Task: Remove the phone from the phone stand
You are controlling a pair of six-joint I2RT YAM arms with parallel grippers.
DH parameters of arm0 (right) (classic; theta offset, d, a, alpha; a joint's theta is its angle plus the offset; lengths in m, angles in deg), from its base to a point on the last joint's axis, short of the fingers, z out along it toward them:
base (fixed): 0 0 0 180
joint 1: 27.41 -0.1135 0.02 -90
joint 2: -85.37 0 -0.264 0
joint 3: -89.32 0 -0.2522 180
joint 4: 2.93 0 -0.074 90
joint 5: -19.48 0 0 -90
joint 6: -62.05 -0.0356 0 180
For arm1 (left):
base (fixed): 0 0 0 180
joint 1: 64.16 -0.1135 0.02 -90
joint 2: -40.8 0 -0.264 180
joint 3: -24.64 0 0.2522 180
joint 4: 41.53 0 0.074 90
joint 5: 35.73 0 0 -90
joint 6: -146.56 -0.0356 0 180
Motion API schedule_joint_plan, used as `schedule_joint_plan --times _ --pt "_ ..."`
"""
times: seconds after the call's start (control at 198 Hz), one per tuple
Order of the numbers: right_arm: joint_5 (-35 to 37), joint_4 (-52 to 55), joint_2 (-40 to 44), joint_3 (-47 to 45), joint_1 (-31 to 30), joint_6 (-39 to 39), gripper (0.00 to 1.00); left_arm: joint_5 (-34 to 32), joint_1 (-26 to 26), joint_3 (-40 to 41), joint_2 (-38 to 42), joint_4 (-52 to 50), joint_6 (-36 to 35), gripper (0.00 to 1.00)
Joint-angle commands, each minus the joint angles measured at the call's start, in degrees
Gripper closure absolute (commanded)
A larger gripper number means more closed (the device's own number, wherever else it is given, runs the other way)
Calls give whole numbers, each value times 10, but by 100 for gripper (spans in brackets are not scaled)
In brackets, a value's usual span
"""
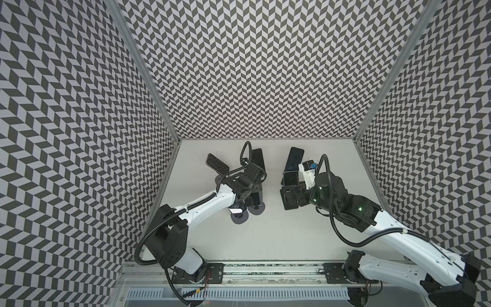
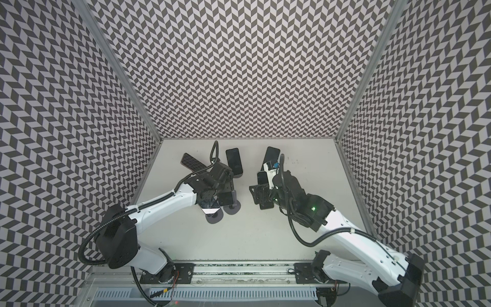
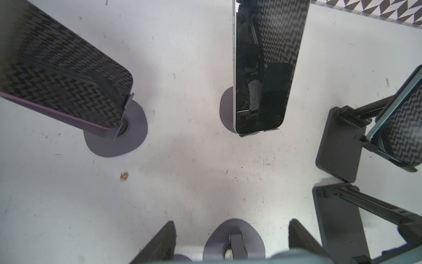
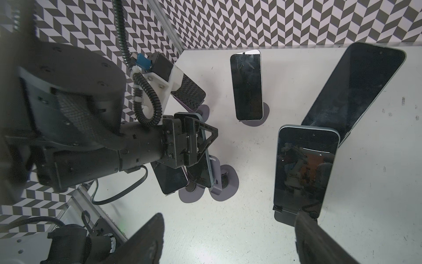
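- Teal-edged phone [image 4: 200,174]: left of centre on the white table [image 4: 376,205], tilted over its grey round-based stand [image 4: 225,182]. Whether it is seated in the cradle cannot be told.
- Left gripper [image 4: 198,141]: jaws clamped on the teal-edged phone's long edges.
- Purple-edged phone [image 4: 171,180]: just left of the held one, on its own stand.
- Right gripper [image 4: 228,219]: jaws apart, nothing between them, near a dark phone [image 4: 306,169] on a black stand at right.
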Motion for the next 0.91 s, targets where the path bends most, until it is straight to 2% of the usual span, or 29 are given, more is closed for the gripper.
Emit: schedule_joint_plan --times 0.0,0.903 --pt "6 -30 12 -9 3 -2 13 -17 -1 -23 21 -1 11 39" --pt "-1 -31 25 -16 3 -12 13 -8 12 -44 54 -4 4 42"
